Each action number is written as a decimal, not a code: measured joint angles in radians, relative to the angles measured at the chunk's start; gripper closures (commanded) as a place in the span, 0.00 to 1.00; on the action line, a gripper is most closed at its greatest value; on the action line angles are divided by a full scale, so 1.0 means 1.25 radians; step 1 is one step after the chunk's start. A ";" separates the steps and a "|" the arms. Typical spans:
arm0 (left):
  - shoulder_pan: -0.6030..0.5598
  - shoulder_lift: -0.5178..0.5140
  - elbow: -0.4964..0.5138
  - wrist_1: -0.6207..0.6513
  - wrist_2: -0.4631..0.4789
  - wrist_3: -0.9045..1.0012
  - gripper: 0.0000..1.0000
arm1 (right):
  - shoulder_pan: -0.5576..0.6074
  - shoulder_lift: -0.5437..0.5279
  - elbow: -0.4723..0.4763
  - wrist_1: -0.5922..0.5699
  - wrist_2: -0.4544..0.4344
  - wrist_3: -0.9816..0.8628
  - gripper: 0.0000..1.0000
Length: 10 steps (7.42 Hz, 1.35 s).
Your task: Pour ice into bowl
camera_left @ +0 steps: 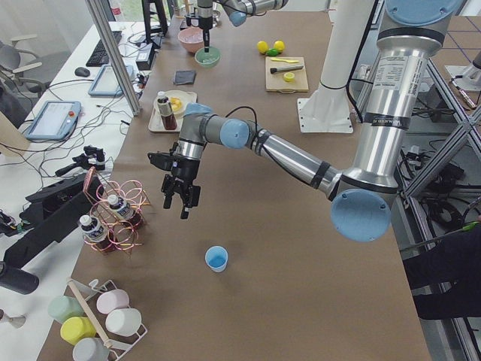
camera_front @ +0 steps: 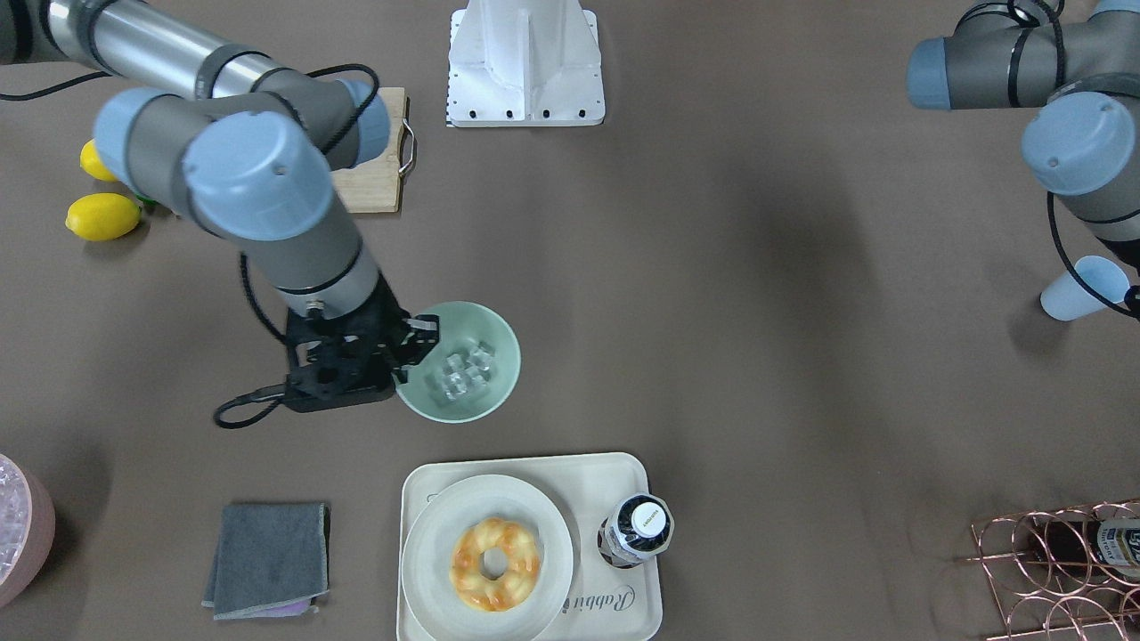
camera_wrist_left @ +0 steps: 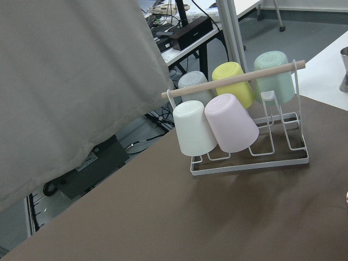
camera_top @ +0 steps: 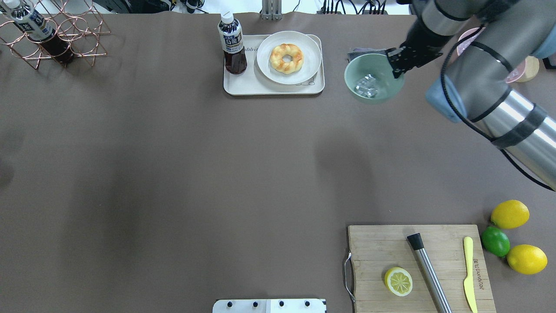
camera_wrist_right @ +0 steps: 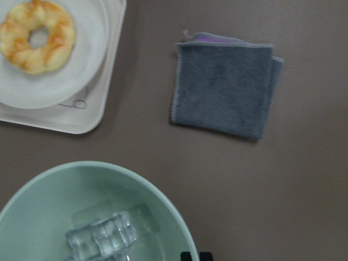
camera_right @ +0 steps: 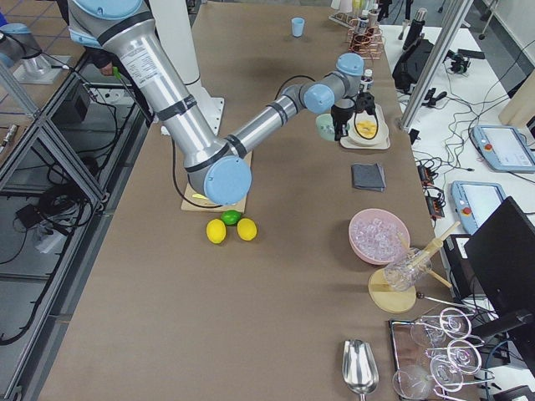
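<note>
Resting in a clump at the bottom of the bowl (camera_front: 501, 356), the ice (camera_front: 460, 374) already lies where the task wants it. The right gripper (camera_front: 411, 343) sits on the bowl's rim, fingers drawn together and seemingly pinching it, to carry it through the air. The left gripper (camera_left: 179, 200), well away from the bowl, is spread.

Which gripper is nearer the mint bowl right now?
Right. The right gripper is at the rim of the bowl; the left gripper hangs far down the table, near the blue cup.
</note>
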 measured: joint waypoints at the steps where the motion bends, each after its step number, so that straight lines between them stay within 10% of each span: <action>1: -0.061 0.000 0.002 -0.035 -0.069 0.111 0.03 | 0.044 -0.065 0.023 0.001 0.025 -0.079 1.00; 5: -0.318 -0.058 0.108 -0.098 -0.338 0.532 0.03 | 0.215 -0.256 0.019 0.005 0.121 -0.346 1.00; 10: -0.408 -0.035 0.206 -0.102 -0.695 0.789 0.03 | 0.371 -0.349 -0.174 0.123 0.189 -0.605 1.00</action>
